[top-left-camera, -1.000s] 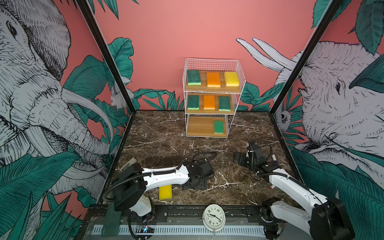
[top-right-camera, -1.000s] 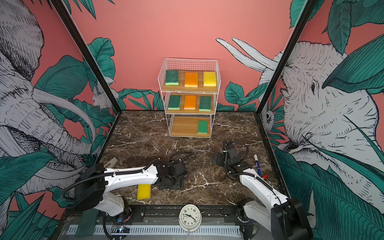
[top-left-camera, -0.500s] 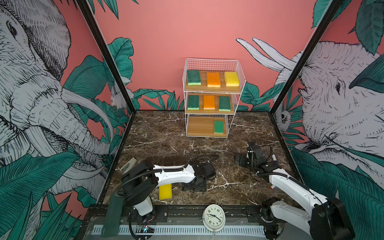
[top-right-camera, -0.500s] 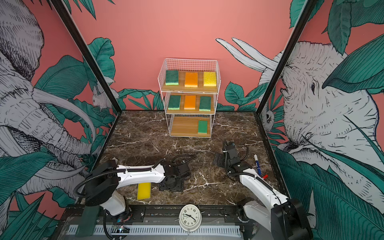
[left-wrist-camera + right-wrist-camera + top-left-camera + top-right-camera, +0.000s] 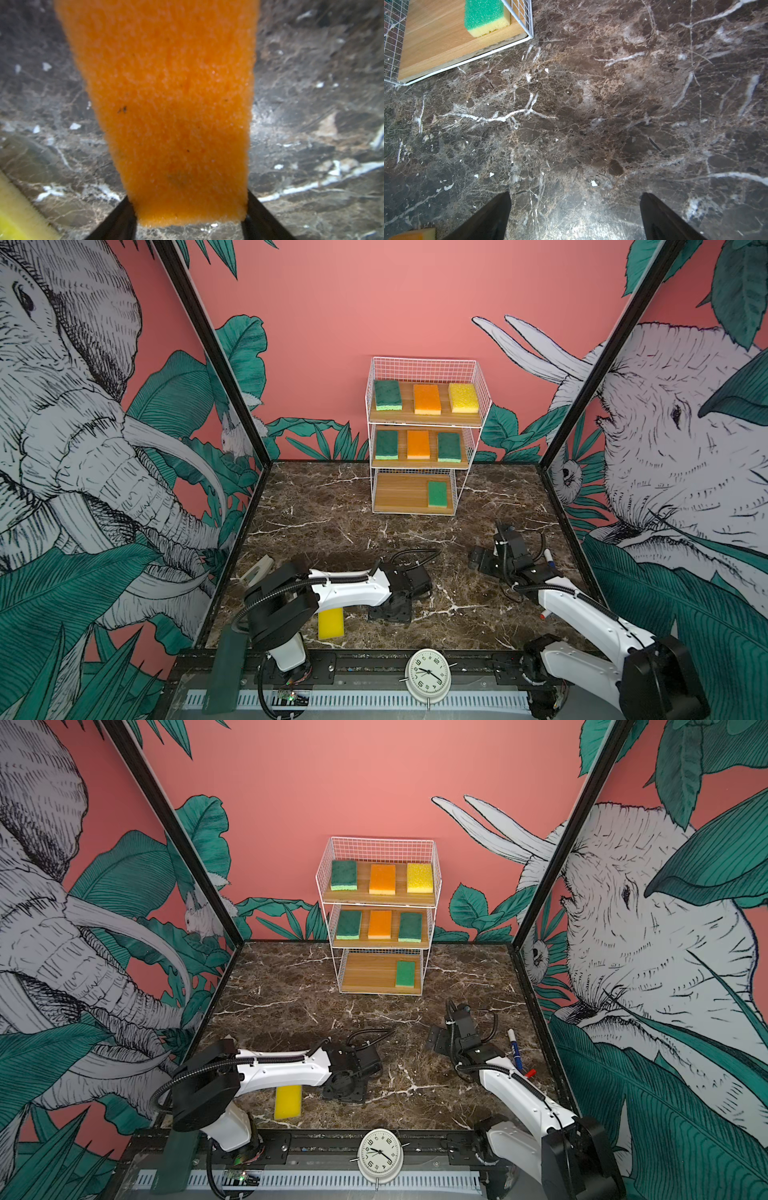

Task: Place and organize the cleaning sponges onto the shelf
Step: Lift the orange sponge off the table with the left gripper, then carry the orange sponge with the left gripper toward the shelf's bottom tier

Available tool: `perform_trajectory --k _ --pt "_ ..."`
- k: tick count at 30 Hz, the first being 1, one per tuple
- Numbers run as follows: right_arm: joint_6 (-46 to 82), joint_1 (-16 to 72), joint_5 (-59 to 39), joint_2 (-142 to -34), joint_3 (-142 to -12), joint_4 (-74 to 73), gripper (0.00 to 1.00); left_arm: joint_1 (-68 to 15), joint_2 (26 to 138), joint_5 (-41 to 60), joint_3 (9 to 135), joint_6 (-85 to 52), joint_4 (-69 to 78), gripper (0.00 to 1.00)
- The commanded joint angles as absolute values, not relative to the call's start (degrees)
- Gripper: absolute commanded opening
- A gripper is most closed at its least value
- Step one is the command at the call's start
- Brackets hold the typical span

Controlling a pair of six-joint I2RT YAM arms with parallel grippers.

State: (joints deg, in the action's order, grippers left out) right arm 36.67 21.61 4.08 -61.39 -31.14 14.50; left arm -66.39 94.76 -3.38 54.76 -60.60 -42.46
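Orange sponge [image 5: 176, 104]: tilted up in the left gripper's fingers at about 6 o'clock, hidden under the arm in both top views.

Left gripper [image 5: 189, 196]: low over it, a finger against each long edge, pinching it across the width. How firm the grip is cannot be told.

Right gripper [image 5: 576, 195]: at 4 o'clock, fingers spread wide, nothing between them.

Shelf [image 5: 424, 359]: at 12 o'clock against the back wall. Top and middle tiers full, three sponges each. Bottom board [image 5: 399, 493] holds one green sponge [image 5: 437, 493] at its 3 o'clock end; centre and 9 o'clock places bare.

Yellow sponge [image 5: 331, 624]: loose on the table at 7 o'clock, partly under the left arm.

Pen [image 5: 514, 1048]: at 3 o'clock by the right arm; not part of the job.

Step in hand, as judged: secure and lift the orange sponge.

Handling notes:
- Squeeze only until the foam dents; harder and it bows.
- Lift straight and level, clear of the yellow sponge.
- Carry towards 12 o'clock, enter low under the middle tier.
- Set in the centre place, long edges parallel to the green sponge, orange below orange.
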Motion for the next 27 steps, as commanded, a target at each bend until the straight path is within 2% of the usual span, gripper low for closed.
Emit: perform_trajectory --k 1,4,13,19,27 --pt "36.39 21.33 4.66 -61.35 -31.90 14.94 0.99 -65.79 94.30 -4.50 52.91 -58.86 -41.14 0.63" --pt "36.39 21.36 4.61 -61.60 -32.16 14.98 0.99 -65.01 94.50 -7.14 54.13 -55.48 -43.37 0.58" --pt "36.30 21.35 4.63 -62.83 -32.26 15.16 0.99 -60.76 90.61 -10.83 56.69 -43.62 -41.42 0.53" --pt "36.21 21.35 4.36 -63.57 -32.86 15.39 0.99 -55.31 89.79 -12.13 59.25 -36.73 -37.49 0.53" --pt "36.15 21.35 3.87 -63.94 -33.13 14.94 0.99 -51.29 95.51 -13.18 65.98 -32.28 -30.87 0.53"
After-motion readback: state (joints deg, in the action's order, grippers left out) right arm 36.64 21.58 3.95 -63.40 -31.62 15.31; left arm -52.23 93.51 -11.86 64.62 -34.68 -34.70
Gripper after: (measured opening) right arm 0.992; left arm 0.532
